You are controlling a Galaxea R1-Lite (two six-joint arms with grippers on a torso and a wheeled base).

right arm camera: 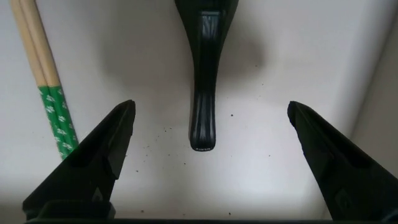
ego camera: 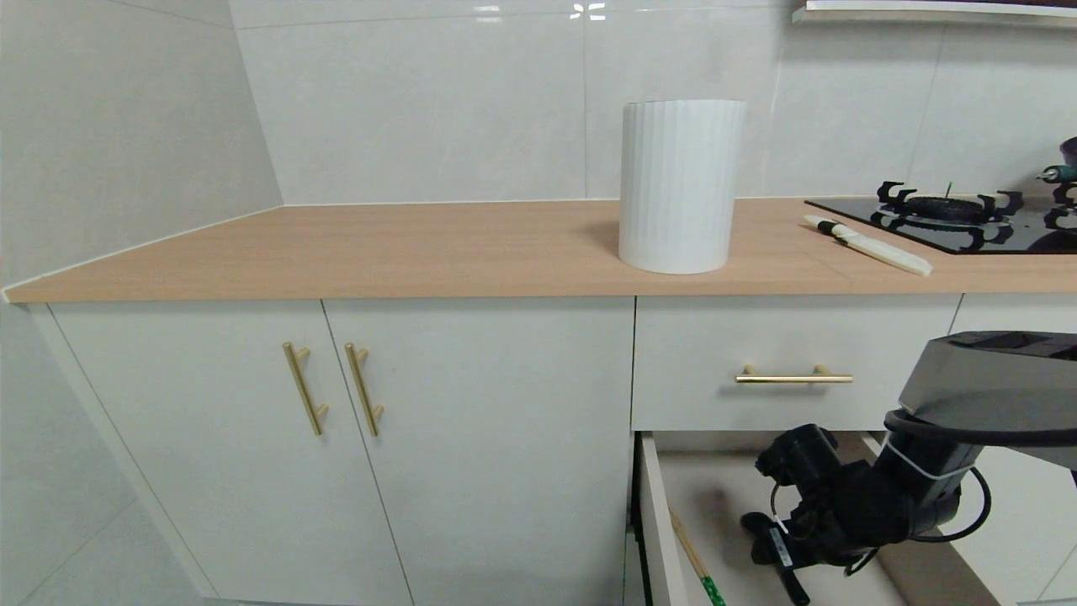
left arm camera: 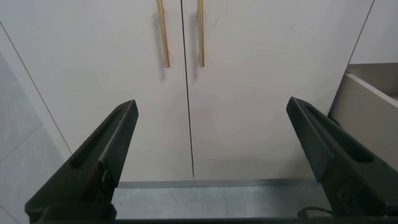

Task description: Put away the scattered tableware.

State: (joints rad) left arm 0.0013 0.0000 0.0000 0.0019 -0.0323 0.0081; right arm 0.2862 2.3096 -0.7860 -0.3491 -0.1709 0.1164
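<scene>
Well — right claw (right arm camera: 209, 112) gapes over black handle (right arm camera: 204, 74) beside green-printed chopsticks (right arm camera: 43, 74); left claw (left arm camera: 211, 109) gapes too.

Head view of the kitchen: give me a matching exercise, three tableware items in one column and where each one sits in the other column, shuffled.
1. white ribbed cylindrical container
2. white knife with a black band
3. wooden chopsticks with green ends

a. inside the open drawer
b. lying beside the black gas hob
c. standing upright on the wooden countertop

Pairs: 1-c, 2-b, 3-a.
</scene>
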